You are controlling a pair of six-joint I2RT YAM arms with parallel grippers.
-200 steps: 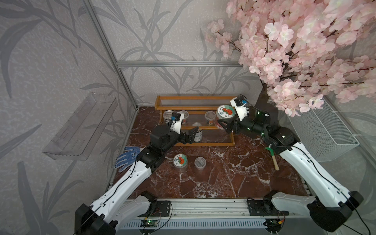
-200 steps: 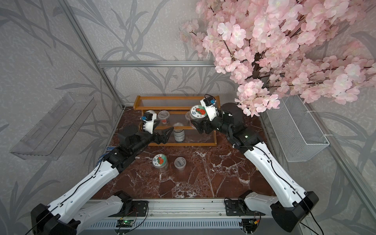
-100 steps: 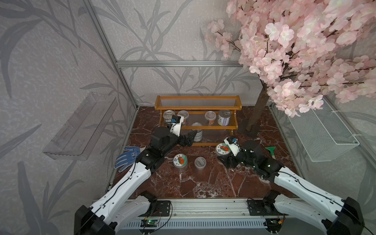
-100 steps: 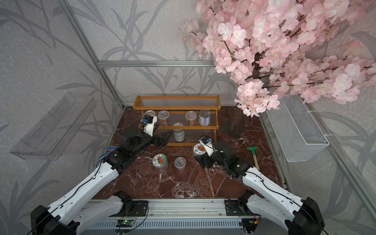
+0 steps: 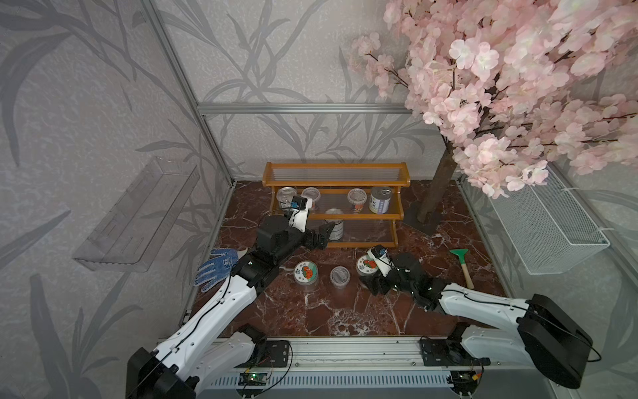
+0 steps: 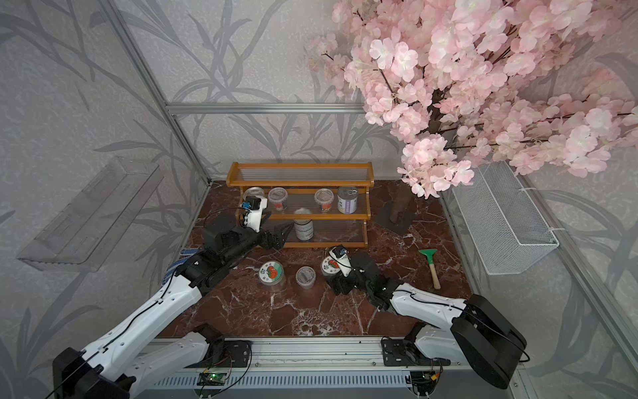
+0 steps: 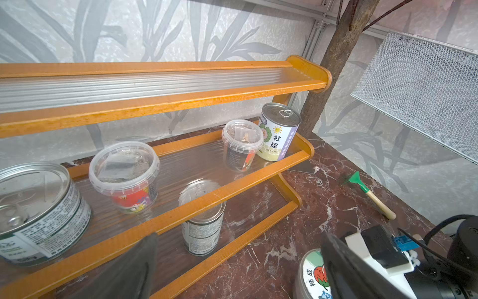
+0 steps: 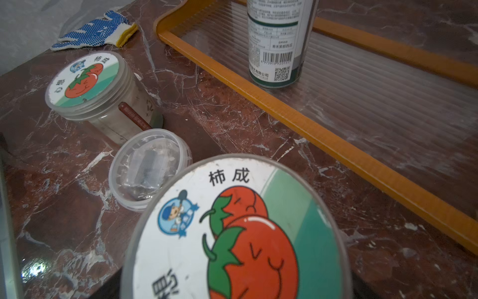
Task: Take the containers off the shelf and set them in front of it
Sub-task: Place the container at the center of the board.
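Left gripper (image 5: 324,235): my jaws gape wide and empty high in front of the shelf (image 5: 336,181), well short of the lower-tier tin (image 5: 335,228), not touching it.
Right gripper (image 5: 373,276): my jaws clasp the jar (image 5: 365,265) by its sides, low before the shelf. Whether it rests on the floor I cannot tell.
Already down: second jar (image 5: 305,271) and floor cup (image 5: 339,276), near the held one.
Middle tier: grey tin (image 5: 286,197), tier cup (image 5: 310,195), second tier cup (image 5: 357,199), purple tin (image 5: 379,200).
Tin, handling: stiff and probably light. Its glossy label may slip, so I would take it mid-body.
Cups, handling: thin and likely to flex, so I would squeeze gently under the lid.
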